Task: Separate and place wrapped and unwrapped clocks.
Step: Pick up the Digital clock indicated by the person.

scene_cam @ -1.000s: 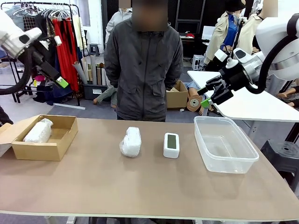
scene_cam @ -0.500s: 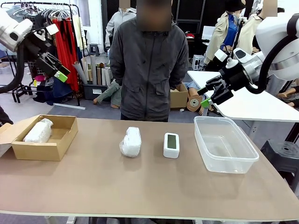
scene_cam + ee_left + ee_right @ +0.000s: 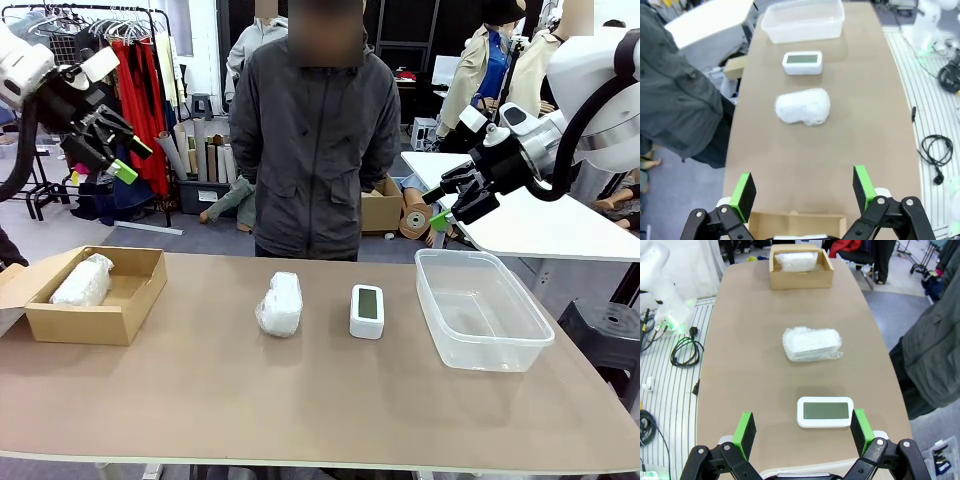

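Note:
One wrapped clock (image 3: 280, 303) lies mid-table, a lumpy bundle in white plastic wrap. To its right lies the bare white clock (image 3: 367, 310), screen up. A second wrapped clock (image 3: 82, 281) rests inside the cardboard box (image 3: 120, 312) at the left. My left gripper (image 3: 126, 158) hangs open, high above the box. High over the far right, my right gripper (image 3: 440, 203) is open too. The left wrist view looks down past the open left gripper (image 3: 804, 187) at the wrapped clock (image 3: 803, 106) and the bare clock (image 3: 802, 62). Beyond the open right gripper (image 3: 802, 432) lie the bare clock (image 3: 825, 411) and the wrapped clock (image 3: 812, 344).
A clear plastic container (image 3: 440, 335) stands at the right of the table with nothing in it. A person in a dark jacket (image 3: 315, 140) stands at the far edge, hands behind the back. Another white table (image 3: 530, 225) is behind on the right.
My left arm has risen a little and its wrist has turned. The right arm and the things on the table have stayed put.

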`<state>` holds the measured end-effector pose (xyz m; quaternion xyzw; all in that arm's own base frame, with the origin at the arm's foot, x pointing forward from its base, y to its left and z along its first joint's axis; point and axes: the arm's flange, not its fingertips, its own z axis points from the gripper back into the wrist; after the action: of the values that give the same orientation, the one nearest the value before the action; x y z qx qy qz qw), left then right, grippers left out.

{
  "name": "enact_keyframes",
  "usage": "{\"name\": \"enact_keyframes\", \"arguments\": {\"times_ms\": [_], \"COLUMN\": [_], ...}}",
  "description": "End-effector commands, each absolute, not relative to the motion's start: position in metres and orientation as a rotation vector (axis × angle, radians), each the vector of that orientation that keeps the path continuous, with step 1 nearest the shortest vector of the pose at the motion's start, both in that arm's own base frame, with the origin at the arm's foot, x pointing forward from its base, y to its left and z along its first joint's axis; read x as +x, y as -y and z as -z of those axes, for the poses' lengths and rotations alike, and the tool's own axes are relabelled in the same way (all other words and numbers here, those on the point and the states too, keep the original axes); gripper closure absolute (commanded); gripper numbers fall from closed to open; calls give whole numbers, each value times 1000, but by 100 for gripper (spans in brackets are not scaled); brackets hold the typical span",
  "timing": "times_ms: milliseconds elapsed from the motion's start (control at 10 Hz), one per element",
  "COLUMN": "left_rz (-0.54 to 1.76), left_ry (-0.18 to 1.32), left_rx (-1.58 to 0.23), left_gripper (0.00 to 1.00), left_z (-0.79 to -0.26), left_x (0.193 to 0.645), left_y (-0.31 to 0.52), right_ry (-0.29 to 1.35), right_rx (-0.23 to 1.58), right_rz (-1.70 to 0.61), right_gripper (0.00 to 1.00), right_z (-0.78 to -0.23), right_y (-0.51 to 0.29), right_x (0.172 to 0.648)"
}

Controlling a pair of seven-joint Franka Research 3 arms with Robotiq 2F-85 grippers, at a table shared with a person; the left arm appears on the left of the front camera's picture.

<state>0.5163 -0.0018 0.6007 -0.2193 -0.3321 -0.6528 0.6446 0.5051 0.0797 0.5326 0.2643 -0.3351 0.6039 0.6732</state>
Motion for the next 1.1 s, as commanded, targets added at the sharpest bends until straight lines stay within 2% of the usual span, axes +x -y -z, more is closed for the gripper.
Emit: {"name": "enact_keyframes", "arguments": {"times_ms": [0, 600, 1000], "left_rz": [1513, 1514, 1545], "left_ry": [772, 702, 733], "left_rx": [-479, -488, -438], "left_gripper": [0, 0, 0], "left_z": [-603, -588, -570], "left_x": [518, 507, 495], "left_y": [3, 23, 50], "right_ry": [762, 762, 762], "right_rx": [596, 596, 596], "right_rz": [-1363, -1363, -1363], "right_gripper": [0, 0, 0], "right_z": [-535, -535, -535], "right_y": [-80, -80, -80], "right_x": [505, 505, 505]}}
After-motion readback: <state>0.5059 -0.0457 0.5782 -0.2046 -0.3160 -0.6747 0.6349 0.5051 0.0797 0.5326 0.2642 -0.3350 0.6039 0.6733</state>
